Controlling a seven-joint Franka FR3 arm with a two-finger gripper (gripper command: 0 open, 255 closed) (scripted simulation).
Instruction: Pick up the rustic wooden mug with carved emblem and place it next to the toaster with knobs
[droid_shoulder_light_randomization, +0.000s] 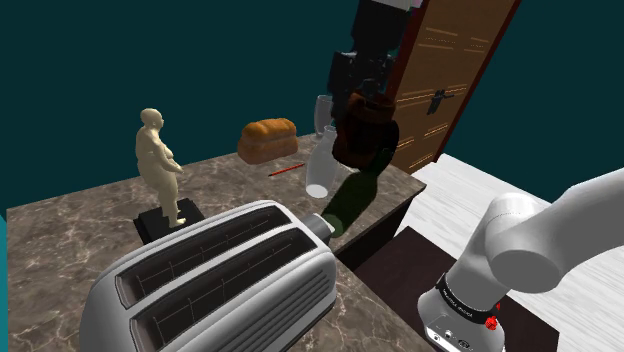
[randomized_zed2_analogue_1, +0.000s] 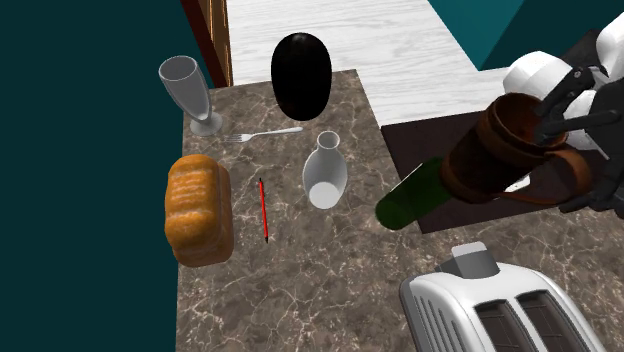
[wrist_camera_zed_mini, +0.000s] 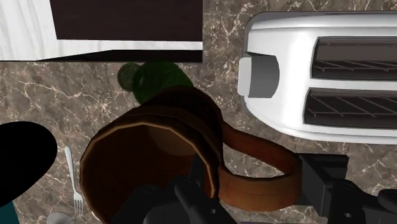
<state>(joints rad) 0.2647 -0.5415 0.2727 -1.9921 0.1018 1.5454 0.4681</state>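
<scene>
The brown wooden mug (droid_shoulder_light_randomization: 362, 138) hangs in the air above the marble counter (droid_shoulder_light_randomization: 80, 225), tilted, with my gripper (droid_shoulder_light_randomization: 364, 98) shut on its rim. In the second exterior view one black finger reaches inside the mug (randomized_zed2_analogue_1: 497, 150) and the gripper (randomized_zed2_analogue_1: 553, 112) clasps the wall by the handle. Seen from the wrist, the mug (wrist_camera_zed_mini: 149, 162) and its looped handle sit right at the gripper (wrist_camera_zed_mini: 191, 202). The silver two-slot toaster (droid_shoulder_light_randomization: 222, 285) (randomized_zed2_analogue_1: 500, 312) (wrist_camera_zed_mini: 324, 70) stands on the counter close beside and below the mug. No carved emblem can be made out.
A dark green bottle (randomized_zed2_analogue_1: 412, 197) (droid_shoulder_light_randomization: 350, 200) is tilted under the mug. Nearby are a white vase (randomized_zed2_analogue_1: 325, 172), a red pencil (randomized_zed2_analogue_1: 263, 208), a bread loaf (randomized_zed2_analogue_1: 198, 208), a fork (randomized_zed2_analogue_1: 262, 133), a glass (randomized_zed2_analogue_1: 188, 92), a black rounded object (randomized_zed2_analogue_1: 301, 75) and a beige figurine (droid_shoulder_light_randomization: 158, 165).
</scene>
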